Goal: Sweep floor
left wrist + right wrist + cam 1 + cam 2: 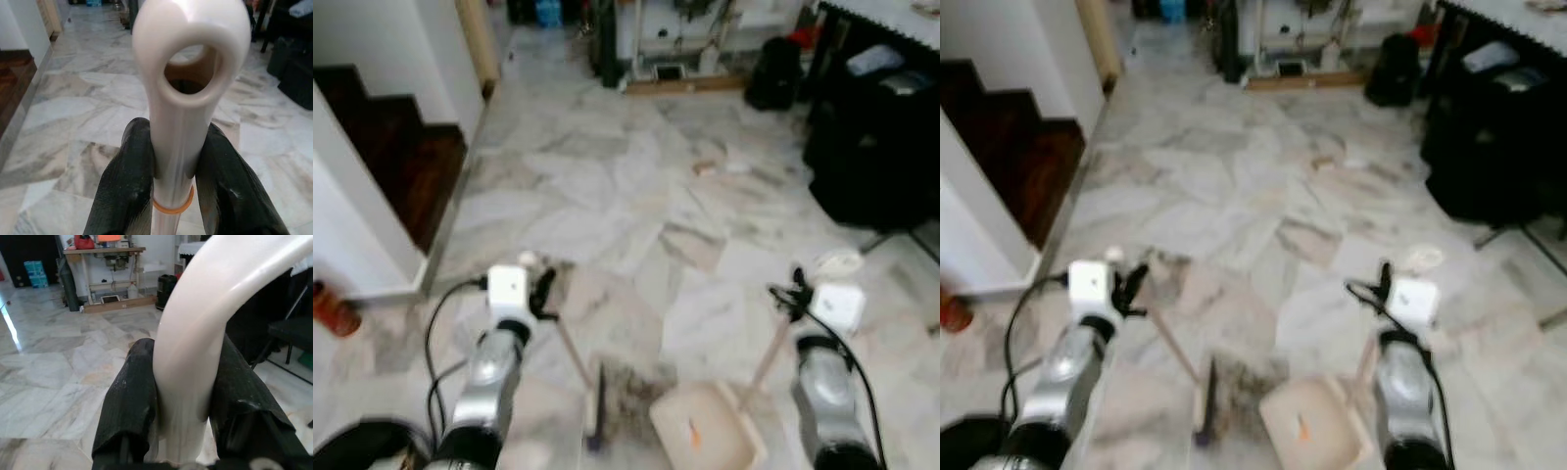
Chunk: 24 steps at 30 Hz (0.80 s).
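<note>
The broom is seen low in the head views, its dark bristles resting on the marble floor just beside the open mouth of the dustpan, in which a small orange scrap is lying. The broom handle is clamped near its ringed top between the two black fingers of the left gripper, which are closed tightly against it. The dustpan handle is held in the same way by the right gripper, with its fingers pressed on both sides of the pale curved stem. Some small pale debris is visible further ahead on the floor, well apart from the tools. To the left a dark staircase is found, and to the right black furniture is standing. It is judged that dust may be pushed past the dustpan if its lip is lifted from the floor or if the broom is swept at a wrong angle. The smooth handles may also be turned inside the grippers, because the pictures are blurred and the robot seems to be moving.
</note>
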{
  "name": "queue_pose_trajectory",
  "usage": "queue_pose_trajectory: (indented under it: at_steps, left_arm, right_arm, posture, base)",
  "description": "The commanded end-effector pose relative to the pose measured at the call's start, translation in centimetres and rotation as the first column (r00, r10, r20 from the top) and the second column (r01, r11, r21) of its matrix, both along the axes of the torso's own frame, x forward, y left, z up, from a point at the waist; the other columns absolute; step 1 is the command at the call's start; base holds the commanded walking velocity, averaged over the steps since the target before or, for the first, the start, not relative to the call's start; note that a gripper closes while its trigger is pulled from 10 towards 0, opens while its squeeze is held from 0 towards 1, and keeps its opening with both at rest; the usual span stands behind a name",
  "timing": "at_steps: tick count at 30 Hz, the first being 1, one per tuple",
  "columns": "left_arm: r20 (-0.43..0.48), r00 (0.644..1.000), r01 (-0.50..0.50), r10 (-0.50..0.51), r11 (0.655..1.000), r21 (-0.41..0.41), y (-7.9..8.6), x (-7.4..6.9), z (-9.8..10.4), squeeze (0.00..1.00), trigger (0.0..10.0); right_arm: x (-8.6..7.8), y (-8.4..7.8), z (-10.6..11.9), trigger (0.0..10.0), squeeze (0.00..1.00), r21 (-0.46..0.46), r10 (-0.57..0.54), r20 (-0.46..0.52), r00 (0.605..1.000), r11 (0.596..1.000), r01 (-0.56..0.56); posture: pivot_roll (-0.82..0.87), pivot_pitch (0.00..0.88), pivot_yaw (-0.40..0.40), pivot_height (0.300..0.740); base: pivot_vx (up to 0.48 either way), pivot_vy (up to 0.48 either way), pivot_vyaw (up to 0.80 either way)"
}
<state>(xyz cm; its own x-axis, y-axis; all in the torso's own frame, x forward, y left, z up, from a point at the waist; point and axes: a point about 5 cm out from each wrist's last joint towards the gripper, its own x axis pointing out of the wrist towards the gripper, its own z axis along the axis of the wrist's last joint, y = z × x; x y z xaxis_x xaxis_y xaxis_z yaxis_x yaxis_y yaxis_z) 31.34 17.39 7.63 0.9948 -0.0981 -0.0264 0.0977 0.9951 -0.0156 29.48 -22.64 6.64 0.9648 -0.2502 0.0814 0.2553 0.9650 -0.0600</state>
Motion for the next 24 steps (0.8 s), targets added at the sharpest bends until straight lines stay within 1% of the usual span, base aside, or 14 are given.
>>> queue_pose_trajectory:
  at_steps: [1,24]
  left_arm:
    - [0.046,0.999,0.017,-0.017,1.000,-0.001,-0.48,0.30,0.87,0.00,10.0]
    - [0.045,0.999,0.004,-0.004,1.000,-0.003,-0.36,0.49,0.97,0.00,10.0]
  right_arm:
    - [-0.01,-0.38,0.38,10.0,0.00,-0.007,-0.009,0.019,1.000,1.000,0.009]
    - [0.40,-0.04,0.59,10.0,0.00,0.001,-0.003,0.021,1.000,1.000,0.003]
  posture:
    - [-0.07,0.000,0.048,0.740]
    - [-0.07,0.000,0.040,0.740]
  base:
    - [0.315,0.000,0.00]
    - [0.321,0.000,0.00]
